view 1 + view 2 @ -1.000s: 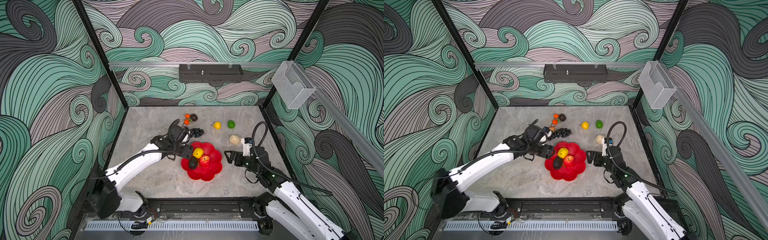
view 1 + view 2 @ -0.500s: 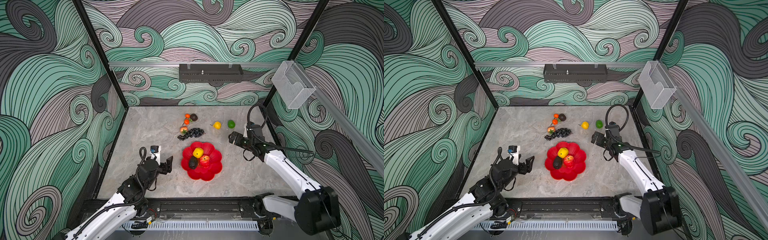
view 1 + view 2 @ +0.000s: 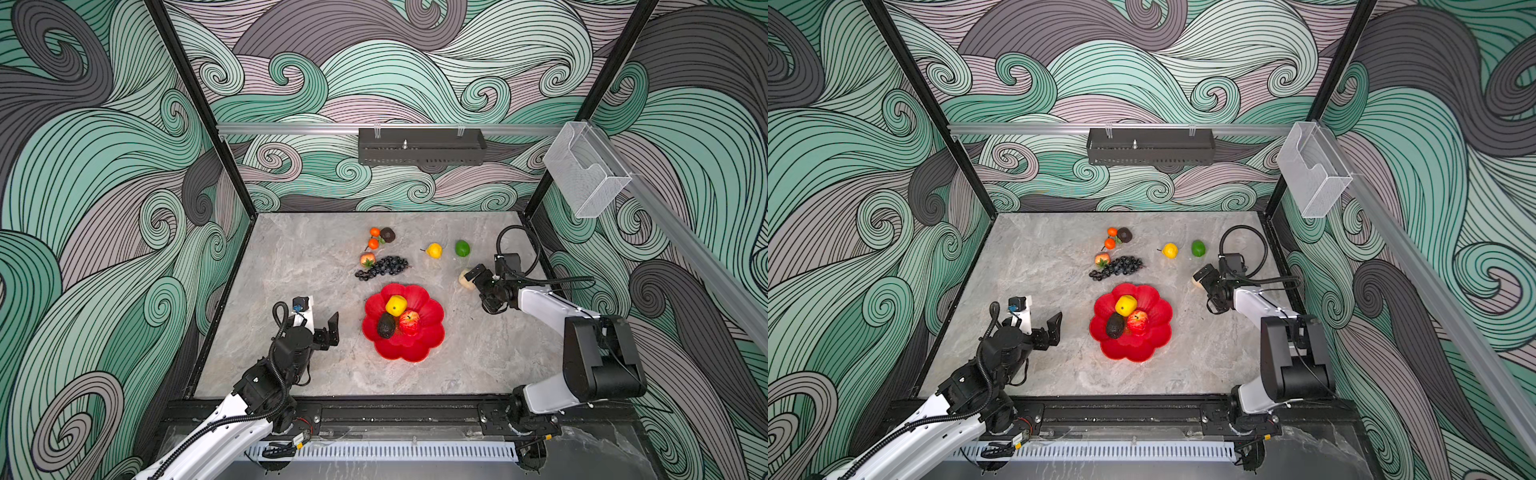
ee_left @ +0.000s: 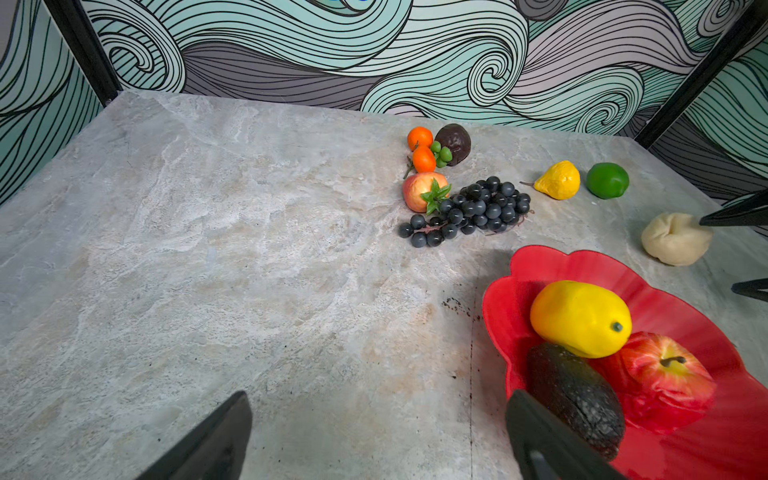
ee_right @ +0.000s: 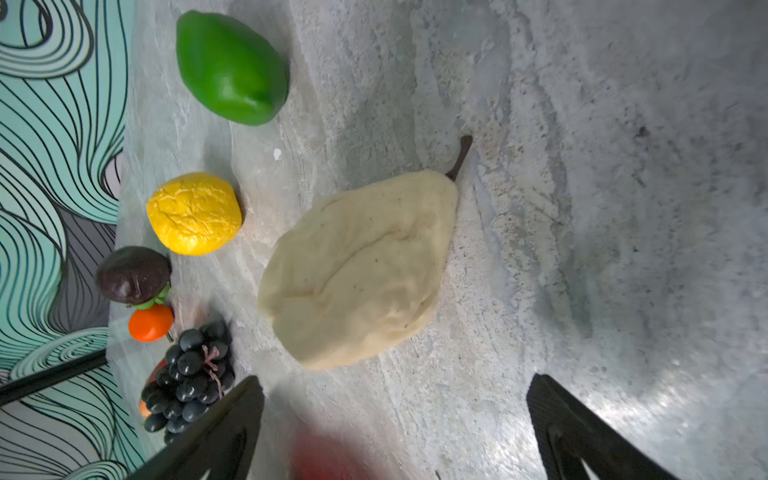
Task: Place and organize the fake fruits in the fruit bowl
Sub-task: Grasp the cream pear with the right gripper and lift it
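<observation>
Left wrist view shows the left gripper spread wide, empty, just beside the red fruit bowl holding lemon, avocado and apple; farther right, the right gripper gapes empty too, the cream pear lying just ahead of its jaws.

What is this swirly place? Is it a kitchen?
Probably a robot practice booth, not a kitchen: a left arm and a right arm are mounted by the table, and swirly wall panels box it in.
</observation>
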